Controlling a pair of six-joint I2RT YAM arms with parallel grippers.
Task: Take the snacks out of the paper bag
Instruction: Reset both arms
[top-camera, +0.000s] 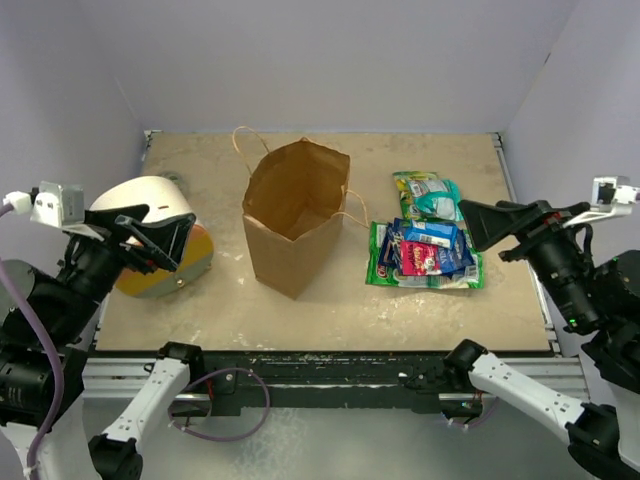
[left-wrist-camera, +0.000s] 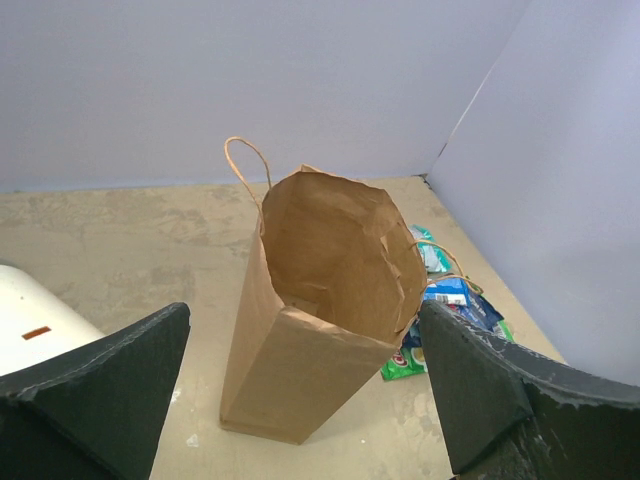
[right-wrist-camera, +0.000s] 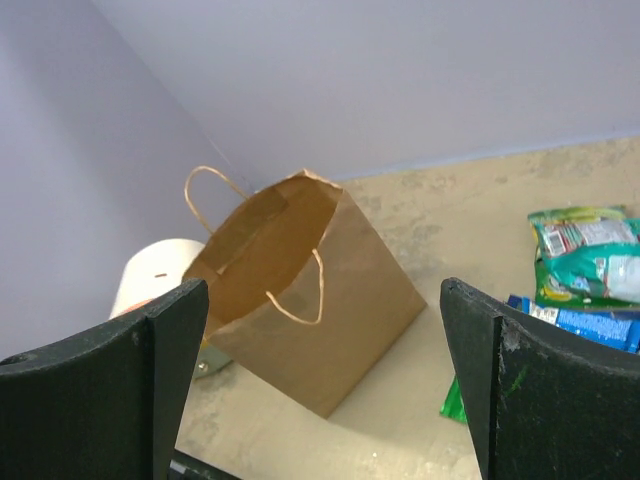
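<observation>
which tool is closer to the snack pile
Right. The right tool hovers just beside the snacks, on their right; the left tool is beyond the paper bag, by the white cylinder.

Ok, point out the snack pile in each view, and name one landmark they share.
Top external: snack pile right of centre, just right of the paper bag.
Left wrist: snack pile right of centre, partly hidden behind the bag.
Right wrist: snack pile at the right edge, cut off by the frame.
Shared landmark: the upright, open paper bag, in all three views.
</observation>
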